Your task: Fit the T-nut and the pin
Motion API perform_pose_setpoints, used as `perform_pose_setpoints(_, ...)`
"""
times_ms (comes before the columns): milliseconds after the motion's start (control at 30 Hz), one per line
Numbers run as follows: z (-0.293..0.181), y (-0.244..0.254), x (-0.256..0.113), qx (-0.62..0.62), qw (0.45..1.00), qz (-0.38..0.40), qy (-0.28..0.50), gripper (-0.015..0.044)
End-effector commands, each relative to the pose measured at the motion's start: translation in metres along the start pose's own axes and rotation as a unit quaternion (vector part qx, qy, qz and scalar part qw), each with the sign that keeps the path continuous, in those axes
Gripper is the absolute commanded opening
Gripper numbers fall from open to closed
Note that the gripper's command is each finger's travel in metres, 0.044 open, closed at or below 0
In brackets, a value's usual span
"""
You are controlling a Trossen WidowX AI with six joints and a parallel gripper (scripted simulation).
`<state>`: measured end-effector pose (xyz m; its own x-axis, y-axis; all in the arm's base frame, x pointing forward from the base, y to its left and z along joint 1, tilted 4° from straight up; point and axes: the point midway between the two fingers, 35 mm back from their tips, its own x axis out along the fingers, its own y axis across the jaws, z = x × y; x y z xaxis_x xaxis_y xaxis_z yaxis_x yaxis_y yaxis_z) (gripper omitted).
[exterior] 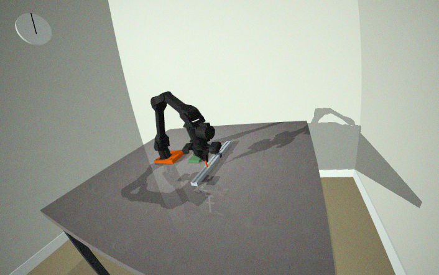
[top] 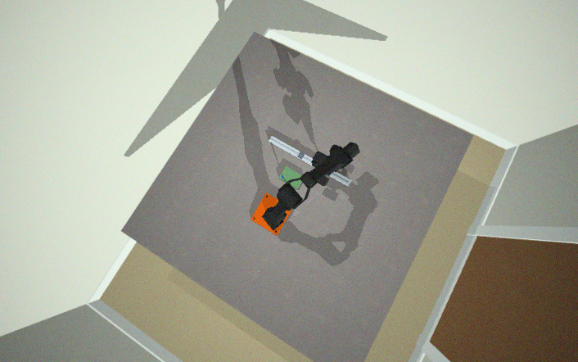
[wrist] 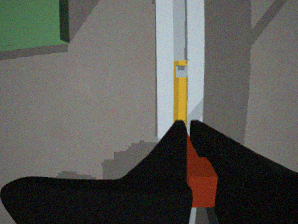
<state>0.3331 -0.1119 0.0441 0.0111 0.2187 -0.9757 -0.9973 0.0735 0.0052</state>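
“Closed, is it, that gripper of yours?”

“Yes, I have the orange handle pinched between my fingers. From outside I see it reaching down from my fingertips to the rail, leaning a little.”

“And the brass T-nut?”

“At the slot of the rail, its long side running along it. My wrist view shows the yellow strip between the two pale edges, with a small grey patch near its far end. Whether it sits fully flat under the lips, I cannot tell.”

“Is it beneath the dark bracket?”

“No. The bracket stands farther along the rail, a short way past the visible brass. My wrist view doesn't take it in.”

“Where's the blue pin?”

“In the green tray, near one side. From above it is only a small blue mark, too small for me to make out its round end. The tray sits beside the rail, apart from it, between that and my orange base plate.”
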Motion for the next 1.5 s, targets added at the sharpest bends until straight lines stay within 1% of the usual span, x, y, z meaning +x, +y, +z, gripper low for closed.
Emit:
perform_pose_setpoints(0,0.009,0.002,0.003,-0.001,1.0,0.001,-0.003,-0.015)
perform_pose_setpoints(1467,0.063,0.001,0.015,-0.001,1.0,0.001,-0.006,-0.015)
